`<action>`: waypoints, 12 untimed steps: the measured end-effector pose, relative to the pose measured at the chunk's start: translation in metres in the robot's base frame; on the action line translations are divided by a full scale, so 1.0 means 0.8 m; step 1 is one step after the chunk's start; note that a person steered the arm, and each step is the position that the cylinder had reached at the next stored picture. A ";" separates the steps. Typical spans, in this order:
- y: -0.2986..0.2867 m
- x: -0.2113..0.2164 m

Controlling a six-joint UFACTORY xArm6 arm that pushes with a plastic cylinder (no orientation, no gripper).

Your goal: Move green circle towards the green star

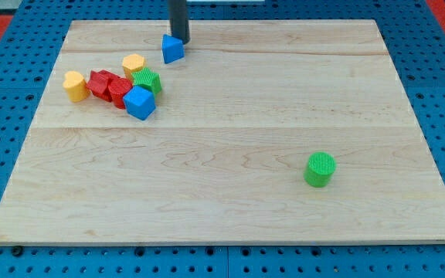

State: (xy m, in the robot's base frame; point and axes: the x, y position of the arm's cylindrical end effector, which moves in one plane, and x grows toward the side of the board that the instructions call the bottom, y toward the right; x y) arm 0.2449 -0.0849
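The green circle [320, 169] is a short cylinder standing alone at the view's lower right of the wooden board [230, 224]. The green star [147, 79] sits in a cluster of blocks at the view's upper left. My tip [179, 40] is at the view's top, just above and right of a blue triangular block [173, 49], touching or nearly touching it. The tip is far from the green circle and a short way above and right of the green star.
The cluster holds a yellow block [134, 63] above the green star, a blue cube [139, 102] below it, two red blocks [101, 82] [119, 90] to its left and a yellow block [75, 86] at the far left. Blue perforated table surrounds the board.
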 end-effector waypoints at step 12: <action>0.226 0.436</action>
State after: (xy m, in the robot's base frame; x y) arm 0.5937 0.0962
